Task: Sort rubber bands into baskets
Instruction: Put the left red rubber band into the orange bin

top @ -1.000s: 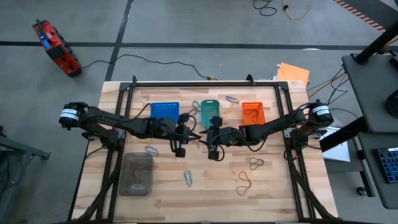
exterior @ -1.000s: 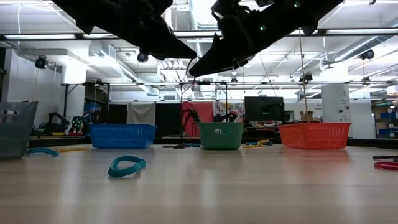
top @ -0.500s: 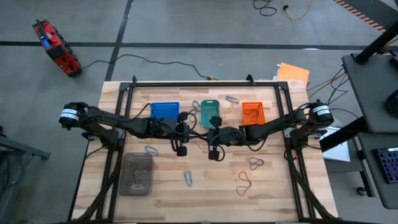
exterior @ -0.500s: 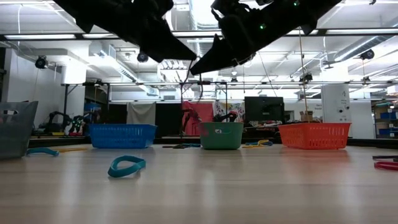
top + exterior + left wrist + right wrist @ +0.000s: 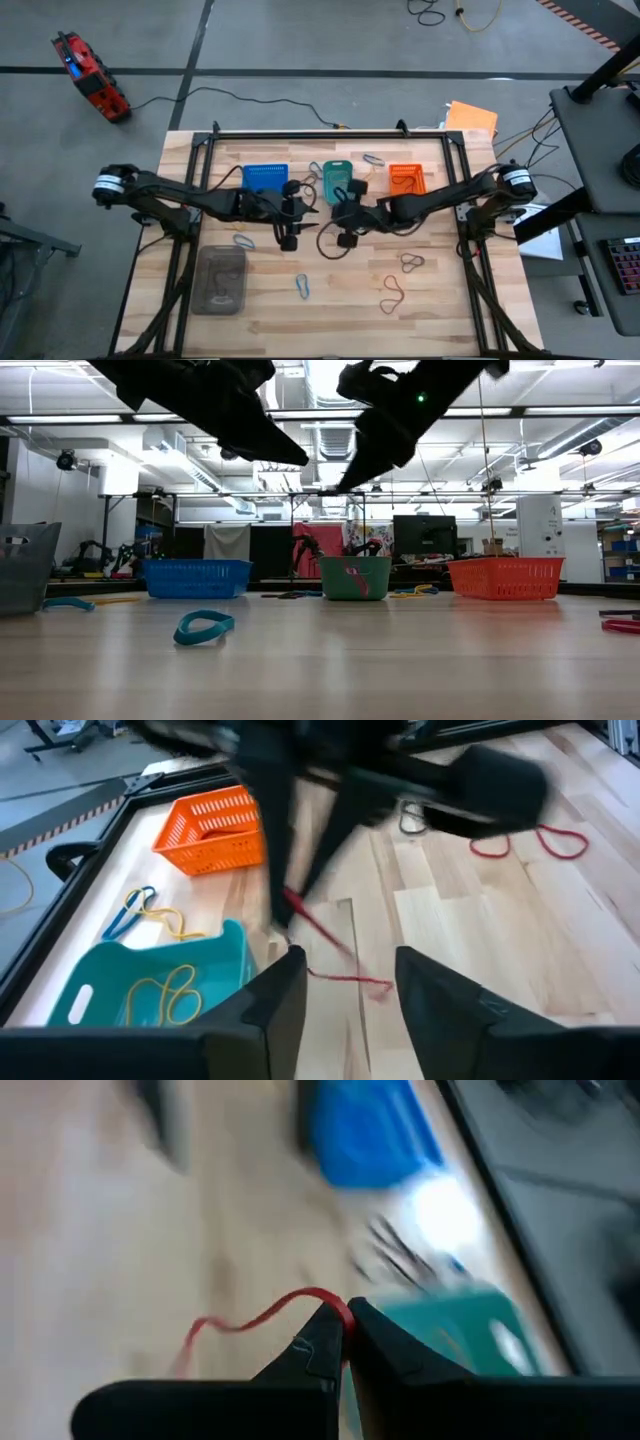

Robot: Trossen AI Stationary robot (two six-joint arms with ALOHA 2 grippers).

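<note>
The right gripper [image 5: 343, 1330] pinches a red rubber band [image 5: 262, 1316] that trails away from its tips, just in front of the teal basket [image 5: 338, 180]. The orange basket [image 5: 406, 179], on the teal basket's far side from the blue one, lies nearest this arm. The left gripper [image 5: 345, 982] hangs with fingers parted and empty, also just in front of the teal basket.

Grey concrete floor [image 5: 300, 50] with cables — bright ceiling lights [image 5: 330, 375], perhaps workshop shelving behind.

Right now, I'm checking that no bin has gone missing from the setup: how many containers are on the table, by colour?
Blue basket: 1
Teal basket: 1
Orange basket: 1
Clear grey container: 1
Total: 4
</note>
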